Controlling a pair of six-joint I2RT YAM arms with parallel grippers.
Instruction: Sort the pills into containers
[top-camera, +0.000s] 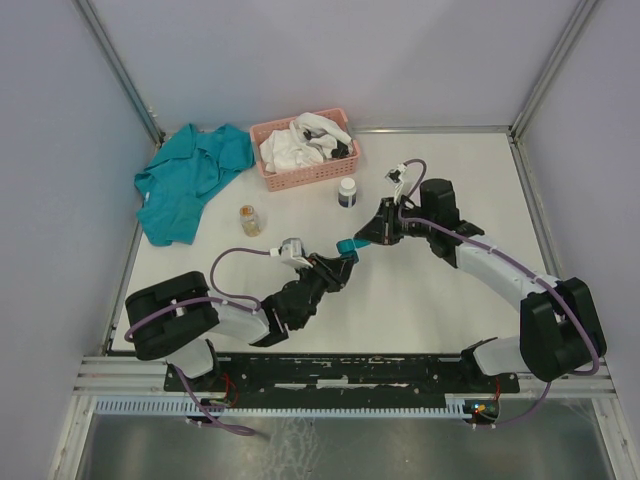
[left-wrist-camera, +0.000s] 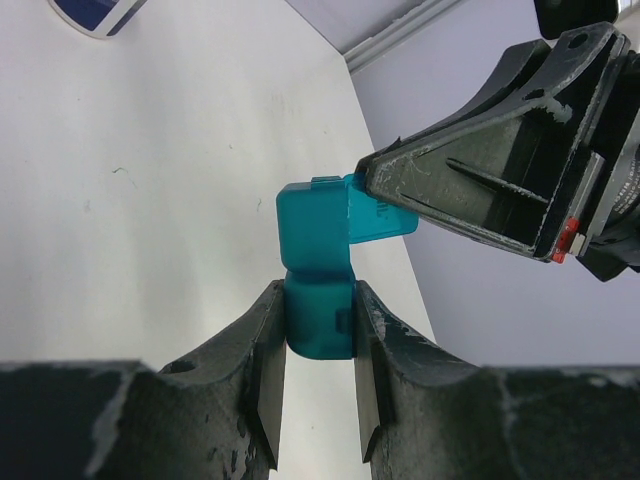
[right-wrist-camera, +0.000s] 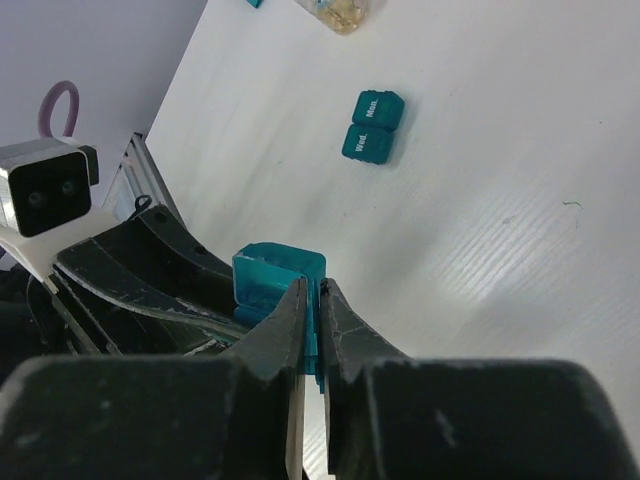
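left gripper (left-wrist-camera: 318, 300) is clamped on the base of a teal container (left-wrist-camera: 316, 232), held above the table (top-camera: 430, 290) mid-workspace, between the two arms. right gripper (right-wrist-camera: 313, 295) is pinched almost fully closed on that container's lid (left-wrist-camera: 388, 217), with the flap hinged open and sticking out sideways.

left wrist view shows this best: base between the left fingers, lid flap in the right tips, white bottle (top-camera: 347, 191) just clipping the top corner. right wrist view gives the lid only edge-on in the pinch. it does pick up two more teal boxes (right-wrist-camera: 372, 127) lying on the table, touching side by side, marked "mon." and "wed.", lids closed. can't find those in the top view.

top view alone gives the layout:
- white bottle just behind the grippers
- small jar (top-camera: 249, 220) with yellowish contents to the bottle's left
- pink basket (top-camera: 305, 150) holding white and dark fabric at the back
- teal cloth (top-camera: 190, 180) at back left

no view shows whether anything is inside the held container.
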